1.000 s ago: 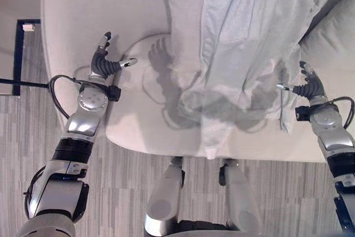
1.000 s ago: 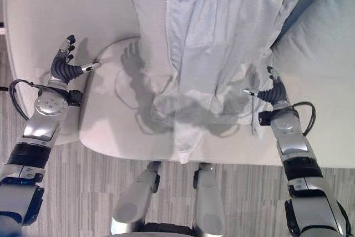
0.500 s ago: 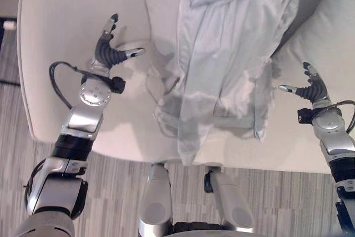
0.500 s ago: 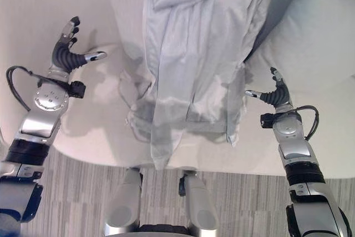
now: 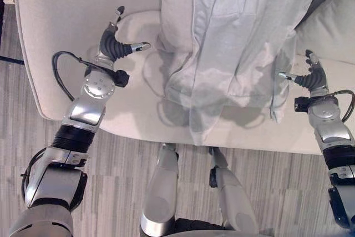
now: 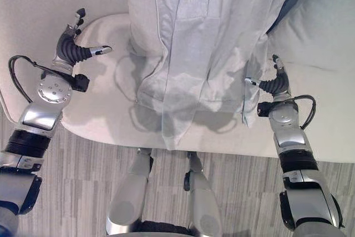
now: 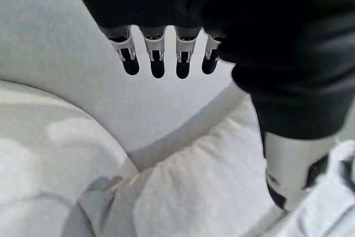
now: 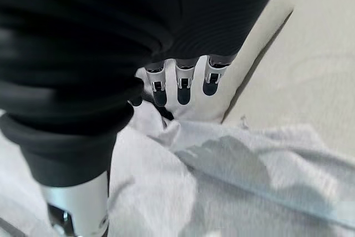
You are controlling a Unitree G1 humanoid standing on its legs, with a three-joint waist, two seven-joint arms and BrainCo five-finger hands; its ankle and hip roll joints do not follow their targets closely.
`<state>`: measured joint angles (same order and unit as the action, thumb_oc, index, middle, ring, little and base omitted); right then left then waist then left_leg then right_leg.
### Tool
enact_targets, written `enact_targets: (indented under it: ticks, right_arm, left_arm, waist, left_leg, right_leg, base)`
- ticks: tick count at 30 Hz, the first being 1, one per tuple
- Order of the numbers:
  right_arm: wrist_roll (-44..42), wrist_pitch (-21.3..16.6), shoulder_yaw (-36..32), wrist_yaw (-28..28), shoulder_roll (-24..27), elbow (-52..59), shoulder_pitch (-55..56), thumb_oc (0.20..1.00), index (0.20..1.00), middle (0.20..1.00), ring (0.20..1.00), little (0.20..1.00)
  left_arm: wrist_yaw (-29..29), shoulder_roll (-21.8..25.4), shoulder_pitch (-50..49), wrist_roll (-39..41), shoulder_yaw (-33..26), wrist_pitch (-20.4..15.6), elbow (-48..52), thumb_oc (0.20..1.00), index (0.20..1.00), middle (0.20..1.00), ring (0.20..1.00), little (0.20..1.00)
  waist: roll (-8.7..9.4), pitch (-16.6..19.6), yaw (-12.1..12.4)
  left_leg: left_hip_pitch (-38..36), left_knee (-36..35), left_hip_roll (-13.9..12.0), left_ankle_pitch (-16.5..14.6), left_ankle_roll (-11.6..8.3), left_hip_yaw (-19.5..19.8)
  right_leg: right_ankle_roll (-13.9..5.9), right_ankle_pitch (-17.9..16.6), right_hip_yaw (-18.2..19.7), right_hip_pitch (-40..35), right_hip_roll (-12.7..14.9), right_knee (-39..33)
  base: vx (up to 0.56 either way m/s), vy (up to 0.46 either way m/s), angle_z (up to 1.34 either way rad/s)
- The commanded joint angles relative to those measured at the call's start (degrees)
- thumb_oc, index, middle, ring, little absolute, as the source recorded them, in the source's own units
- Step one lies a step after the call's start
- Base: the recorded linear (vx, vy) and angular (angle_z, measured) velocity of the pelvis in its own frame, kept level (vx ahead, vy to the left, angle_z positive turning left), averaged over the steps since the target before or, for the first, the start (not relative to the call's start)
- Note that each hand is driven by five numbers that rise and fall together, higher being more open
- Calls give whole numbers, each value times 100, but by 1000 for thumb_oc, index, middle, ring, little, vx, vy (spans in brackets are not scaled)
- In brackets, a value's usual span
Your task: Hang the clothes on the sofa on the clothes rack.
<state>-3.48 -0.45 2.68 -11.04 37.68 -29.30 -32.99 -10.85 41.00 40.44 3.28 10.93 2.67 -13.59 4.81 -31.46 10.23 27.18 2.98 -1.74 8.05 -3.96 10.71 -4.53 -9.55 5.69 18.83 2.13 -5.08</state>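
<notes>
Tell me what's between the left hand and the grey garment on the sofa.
Bare sofa cushion, crossed by shadow, separates the open left hand from the grey garment, as the left eye view shows.

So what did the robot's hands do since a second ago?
Both hands came closer to the grey garment on the sofa. The left hand reached in toward its left edge, and the right hand now sits right beside its right hem. The camera shifted too, so the whole view slid. Same as before: both hands are open, neither holds the garment, and it lies draped over the sofa.
</notes>
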Motion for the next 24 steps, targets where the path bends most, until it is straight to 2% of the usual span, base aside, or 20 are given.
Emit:
enact_targets:
  ticks: [1, 11, 15, 18, 24]
  right_arm:
    - [-55, -190, -53, -130, 598, 130, -222, 1000, 1000, 1000, 1000, 1000]
    - [-137, -181, 644, -391, 1229, -627, -1436, 1000, 1000, 1000, 1000, 1000]
    - [-176, -167, 1001, -502, 1449, -901, -1982, 1000, 1000, 1000, 1000, 1000]
    - [-255, -188, 1582, -555, 1665, -1327, -2708, 1000, 1000, 1000, 1000, 1000]
    - [-432, -207, 2299, -600, 1694, -1863, -3649, 1000, 1000, 1000, 1000, 1000]
  left_arm:
    - [-200, -35, 364, -261, -220, -220, 98, 1000, 1000, 1000, 1000, 1000]
    - [-491, 100, 1659, -277, 471, -240, -125, 1000, 1000, 1000, 1000, 1000]
    - [-598, -18, 2099, -228, 677, -254, -130, 1000, 1000, 1000, 1000, 1000]
    - [-726, -174, 2426, -159, 787, -269, -120, 1000, 1000, 1000, 1000, 1000]
    - [-857, -358, 2762, -108, 916, -265, -201, 1000, 1000, 1000, 1000, 1000]
  waist:
    - [-337, 167, -56]
    - [-361, 167, 3]
    - [-375, 167, 53]
    - [-426, 167, 122]
    - [-500, 167, 181]
  left_leg:
    - [-839, -798, -226, -405, 193, 242]
    - [-485, -798, -239, -401, 189, 351]
    - [-336, -798, -237, -385, 169, 404]
    - [-217, -798, -236, -387, 173, 456]
    - [-70, -798, -218, -383, 168, 490]
  right_leg:
    - [299, 375, -120, -431, 121, 8]
    - [267, 373, -113, -30, 135, 8]
    - [257, 343, -80, 90, 138, 8]
    - [244, 324, -37, 196, 141, 8]
    - [228, 316, -3, 337, 147, 8]
  base:
    - [0, 0, 0]
    - [4, 13, -1]
    - [9, 2, 0]
    - [10, 1, -1]
    - [0, 0, 0]
